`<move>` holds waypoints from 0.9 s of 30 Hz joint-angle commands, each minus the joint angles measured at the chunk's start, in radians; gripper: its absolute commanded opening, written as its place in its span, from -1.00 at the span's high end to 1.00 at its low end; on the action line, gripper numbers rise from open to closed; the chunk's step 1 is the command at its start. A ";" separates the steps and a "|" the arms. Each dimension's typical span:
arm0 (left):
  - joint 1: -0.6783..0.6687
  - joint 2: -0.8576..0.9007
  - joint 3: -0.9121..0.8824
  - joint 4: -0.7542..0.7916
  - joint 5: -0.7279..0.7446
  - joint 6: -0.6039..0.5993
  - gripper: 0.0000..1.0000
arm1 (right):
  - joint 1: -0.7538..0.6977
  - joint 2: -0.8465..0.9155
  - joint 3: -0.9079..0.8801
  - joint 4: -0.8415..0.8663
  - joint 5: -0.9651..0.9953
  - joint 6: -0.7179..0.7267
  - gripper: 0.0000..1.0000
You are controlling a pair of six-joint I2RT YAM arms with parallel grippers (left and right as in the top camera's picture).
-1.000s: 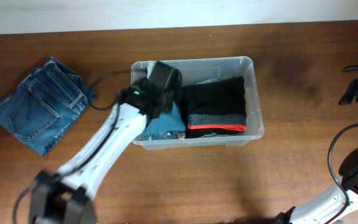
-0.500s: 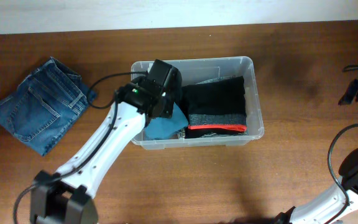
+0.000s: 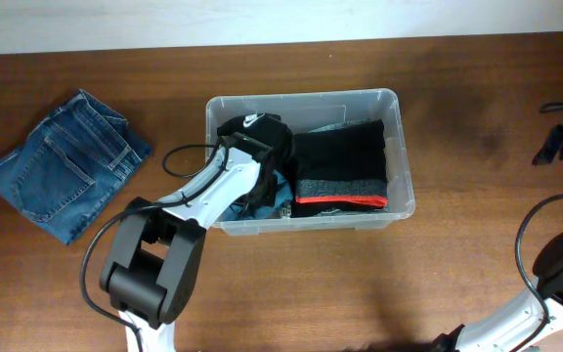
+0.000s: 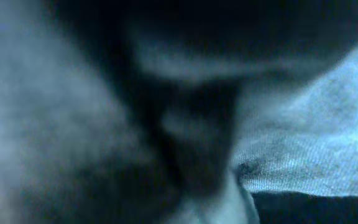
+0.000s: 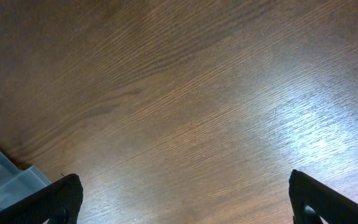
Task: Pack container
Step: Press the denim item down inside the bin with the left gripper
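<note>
Half the container point(image 3: 360, 95) at mid-table holds a black fold point(image 3: 340, 161). My left gripper point(image 3: 260, 147) digs into blue cloth point(image 3: 280, 200) beside it, probably seating it, and I cannot tell its jaws. Right gripper point(image 5: 185, 196) hangs wide open, clear of the work.

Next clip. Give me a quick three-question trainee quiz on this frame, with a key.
1. True or false: the blue jeans lie inside the container.
2. Which arm reaches into the container? A left, B right, C both.
3. Fill in: the right pincer, over bare table, is ___.
Key: 1 false, they lie on the table beside it; 2 A; 3 open.
</note>
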 commanded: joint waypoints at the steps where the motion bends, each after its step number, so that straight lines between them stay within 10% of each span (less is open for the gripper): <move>1: 0.000 0.091 -0.031 0.004 0.040 -0.010 0.57 | 0.000 -0.006 0.000 0.000 -0.005 0.002 -0.97; 3: 0.000 0.063 -0.004 -0.016 0.039 -0.010 0.17 | 0.000 -0.006 0.000 0.000 -0.005 0.002 -0.97; 4: 0.000 0.027 0.027 -0.045 0.039 -0.010 -0.99 | 0.000 -0.006 0.000 0.000 -0.005 0.002 -0.97; 18: -0.001 -0.230 0.227 -0.193 0.046 -0.006 -0.99 | 0.000 -0.006 0.000 0.000 -0.005 0.002 -0.97; 19: -0.001 -0.227 0.225 -0.208 0.057 -0.006 -0.79 | 0.000 -0.006 0.000 0.000 -0.005 0.002 -0.97; 22: -0.002 -0.220 0.195 -0.238 0.084 -0.008 0.80 | 0.000 -0.006 0.000 0.000 -0.005 0.002 -0.97; 27: -0.001 -0.214 0.092 -0.241 0.084 -0.056 0.98 | 0.000 -0.006 0.000 0.000 -0.005 0.002 -0.97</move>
